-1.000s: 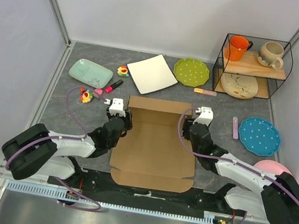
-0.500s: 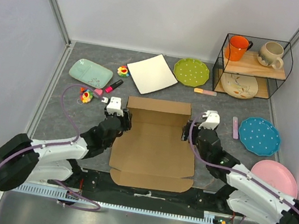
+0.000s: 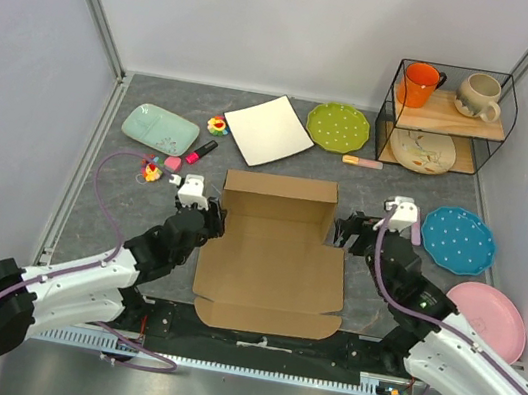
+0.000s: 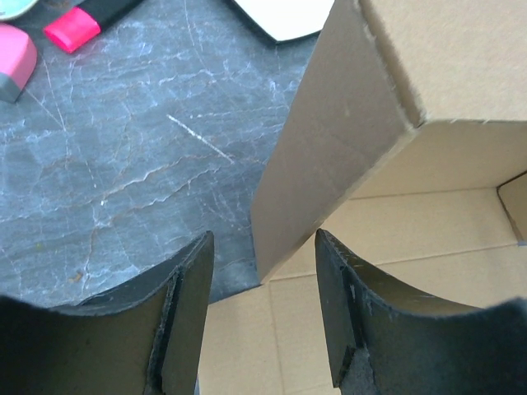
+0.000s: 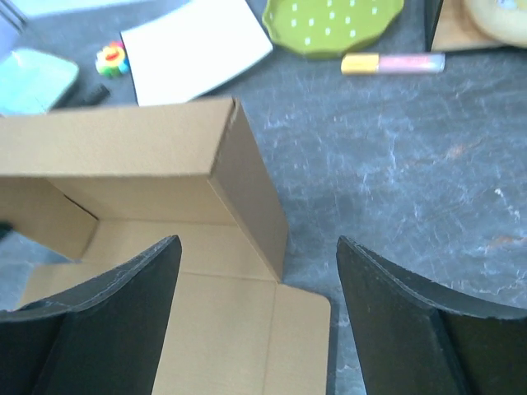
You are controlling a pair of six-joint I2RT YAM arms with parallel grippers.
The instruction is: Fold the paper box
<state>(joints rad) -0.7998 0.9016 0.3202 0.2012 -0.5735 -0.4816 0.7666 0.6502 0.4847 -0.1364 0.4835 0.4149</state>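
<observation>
The paper box [image 3: 272,270] lies in the middle of the table as brown cardboard. Its back wall [image 3: 281,185] stands up, with a short side flap folded forward at each end, and the base and front flap lie flat. My left gripper [image 3: 210,217] sits at the box's left back corner, open. In the left wrist view the left flap [image 4: 329,164] rises just ahead of the open gripper [image 4: 262,271], untouched. My right gripper [image 3: 348,230] is open beside the right back corner. In the right wrist view its wide gap [image 5: 257,243] frames the right flap [image 5: 255,197] without contact.
Behind the box lie a white square plate [image 3: 268,129], a green plate [image 3: 338,127] and a teal tray [image 3: 160,127]. A wire shelf [image 3: 447,117] with mugs stands back right. A blue plate [image 3: 457,239] and pink plate [image 3: 488,314] are right. Markers [image 3: 201,152] and small toys [image 3: 153,171] are scattered left.
Both grippers have drawn back outward from the box's back corners, left one leftward, right one rightward. The right gripper has opened wider. The flaps stay standing.
</observation>
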